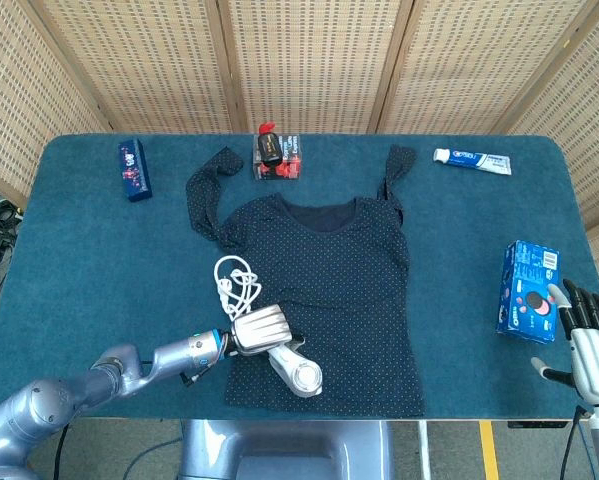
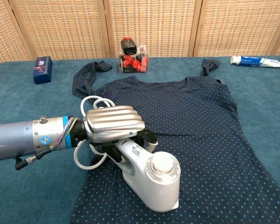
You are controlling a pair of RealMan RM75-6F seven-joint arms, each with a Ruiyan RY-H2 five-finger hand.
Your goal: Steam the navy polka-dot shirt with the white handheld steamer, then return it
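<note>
chest view shows the left hand (image 2: 114,125) with fingers curled around the handle of the white handheld steamer (image 2: 149,176), whose round head sits just beyond the hand and rests on the lower left part of the navy polka-dot shirt (image 2: 196,126). its white cord (image 1: 235,282) loops just behind the hand, partly on the shirt's edge. head view catches the right hand (image 1: 591,342) far across the table (image 1: 79,260), fingers spread and holding nothing, just beside a blue box (image 1: 529,291).
</note>
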